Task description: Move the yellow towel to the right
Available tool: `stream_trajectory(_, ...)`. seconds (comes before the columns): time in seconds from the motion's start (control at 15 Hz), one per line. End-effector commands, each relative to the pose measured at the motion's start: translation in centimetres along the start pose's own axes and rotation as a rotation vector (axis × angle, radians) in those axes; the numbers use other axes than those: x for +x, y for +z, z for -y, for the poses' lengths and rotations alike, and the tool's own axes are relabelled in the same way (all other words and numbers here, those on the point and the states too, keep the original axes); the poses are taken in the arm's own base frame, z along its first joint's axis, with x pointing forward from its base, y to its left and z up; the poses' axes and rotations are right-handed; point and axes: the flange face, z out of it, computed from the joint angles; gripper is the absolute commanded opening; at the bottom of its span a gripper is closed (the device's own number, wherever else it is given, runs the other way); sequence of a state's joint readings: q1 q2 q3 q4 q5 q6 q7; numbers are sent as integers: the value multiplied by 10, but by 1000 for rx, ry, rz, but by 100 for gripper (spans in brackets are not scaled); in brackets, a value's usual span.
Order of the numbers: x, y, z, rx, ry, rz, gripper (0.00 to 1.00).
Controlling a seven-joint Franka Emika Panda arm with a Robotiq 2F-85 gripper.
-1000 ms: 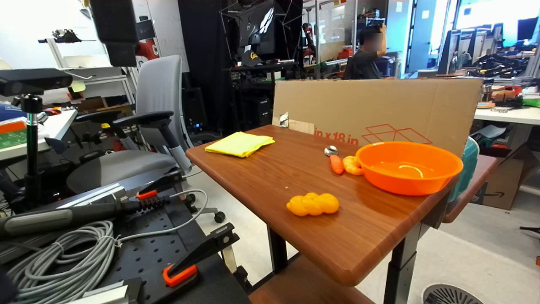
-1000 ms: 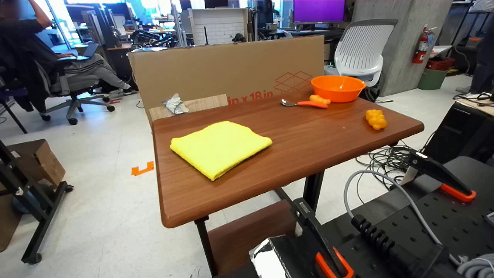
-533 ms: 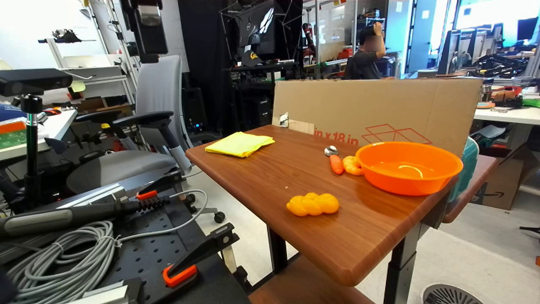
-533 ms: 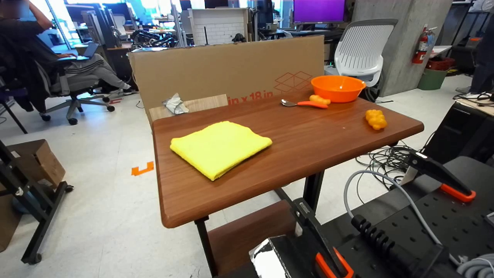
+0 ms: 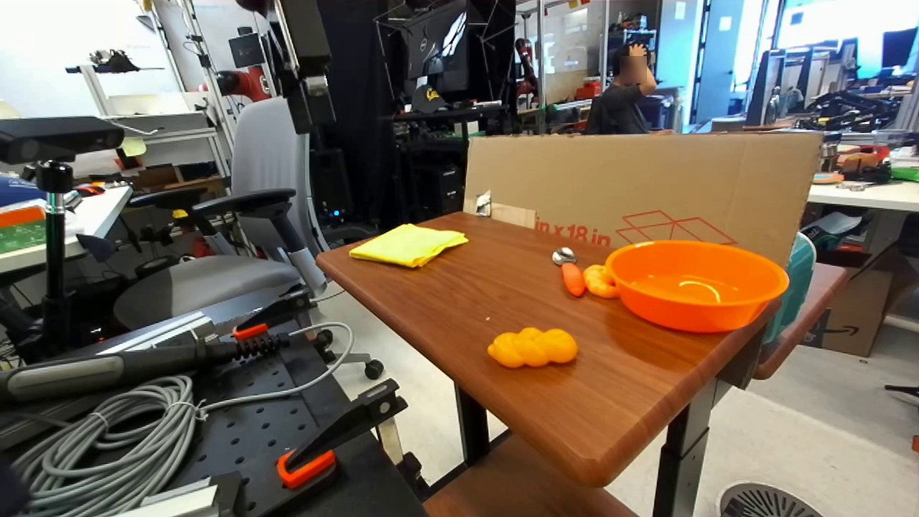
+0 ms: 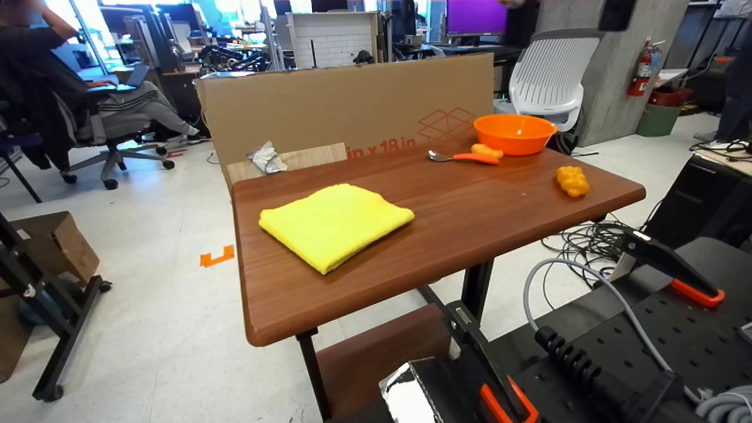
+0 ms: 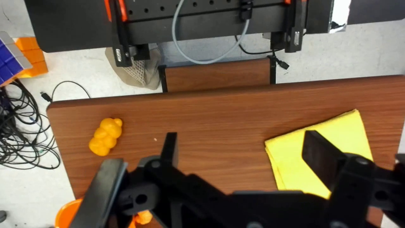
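In both exterior views the yellow towel (image 6: 336, 228) lies near the left table edge (image 6: 242, 264) — tabletop (image 6: 470, 205) stretching right, gripper (image 7: 242, 142) wide-jawed.

tabletop (image 6: 446, 217) lies open between yellow towel (image 6: 335, 226) and spoon (image 6: 469, 157); cardboard (image 6: 352, 106) blocks one long side.

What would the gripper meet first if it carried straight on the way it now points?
Probably the wooden tabletop: in the wrist view, the open gripper points down at it, beside the yellow towel. Depth is unclear, so the yellow towel might come first.
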State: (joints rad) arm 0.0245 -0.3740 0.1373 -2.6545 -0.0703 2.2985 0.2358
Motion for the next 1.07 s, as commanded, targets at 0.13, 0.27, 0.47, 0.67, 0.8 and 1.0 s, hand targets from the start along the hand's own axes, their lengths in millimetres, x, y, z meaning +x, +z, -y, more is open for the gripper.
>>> stream_trajectory(0.13, 46, 30, 89, -27, -47, -27, 100)
stream_trajectory(0.27, 58, 41, 109, -25, -70, -54, 100)
stream_trajectory(0.47, 77, 62, 133, -1, -108, -64, 100)
stream_trajectory(0.67, 92, 86, 153, 30, -146, -76, 100)
stream_trajectory(0.8, 99, 103, 163, 38, -168, -75, 100)
stream_trajectory(1.0, 109, 127, 173, 45, -180, -64, 100)
